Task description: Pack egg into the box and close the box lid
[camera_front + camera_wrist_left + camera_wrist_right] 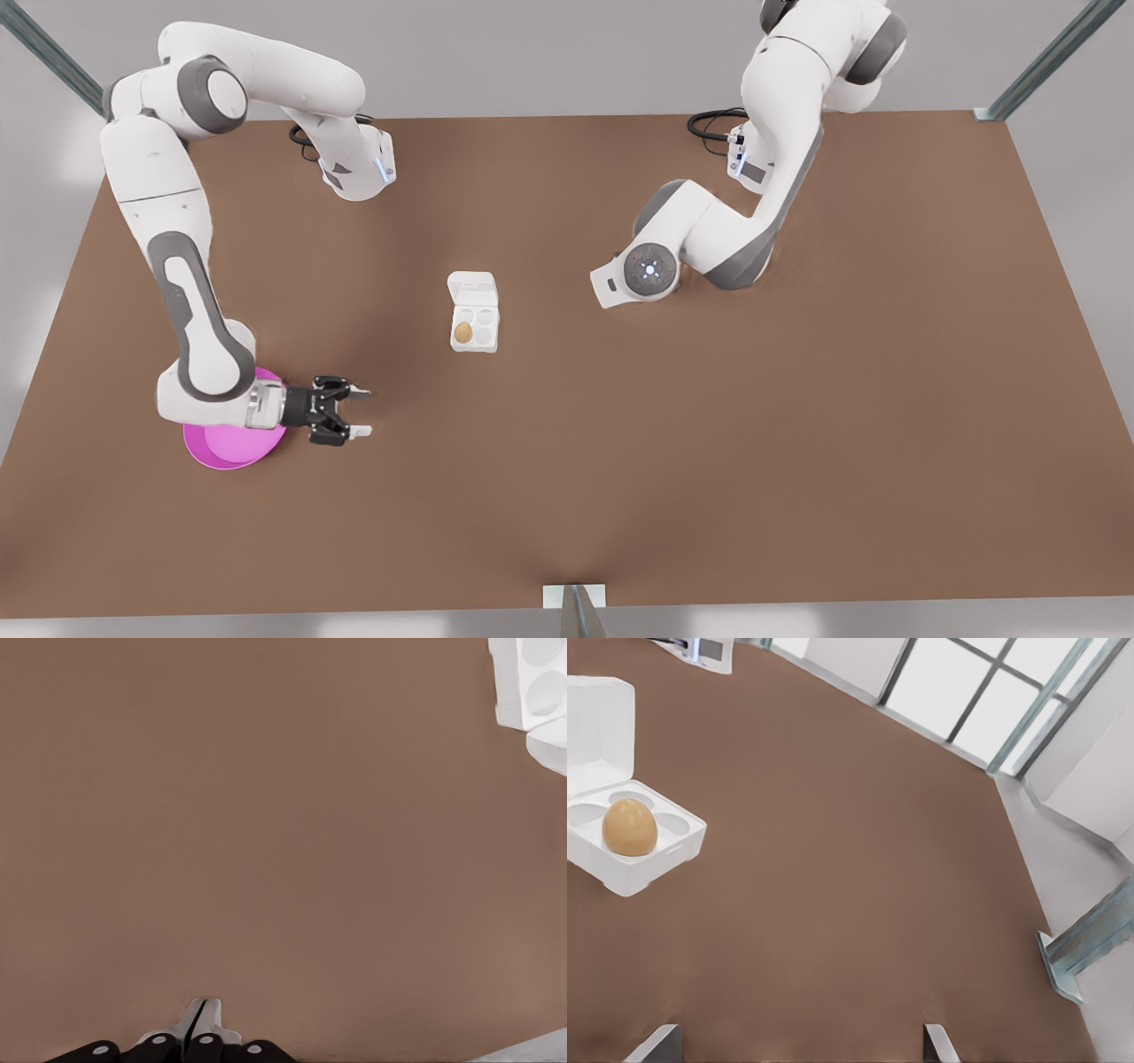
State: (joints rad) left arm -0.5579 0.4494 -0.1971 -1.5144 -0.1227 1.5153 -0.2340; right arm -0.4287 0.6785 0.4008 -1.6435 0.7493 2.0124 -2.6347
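Observation:
The tan egg (462,332) (629,827) sits in one cup of the small white box (476,347) (648,873) at the table's middle. That cup is the one nearest my right gripper. The box lid (472,288) (598,722) is folded back, open. My right gripper (365,412) (802,1041) is on the arm at the front view's left, low over the table and open, holding nothing, some way from the box. My left gripper (197,1023) hangs shut and empty under the folded arm (651,270) at the front view's right. A corner of the box (532,682) shows in the left wrist view.
A pink round dish (221,447) lies partly under the right arm's wrist. The brown table (709,461) spreads wide around the box. Metal frame posts (576,607) (1067,961) stand at the table's edges.

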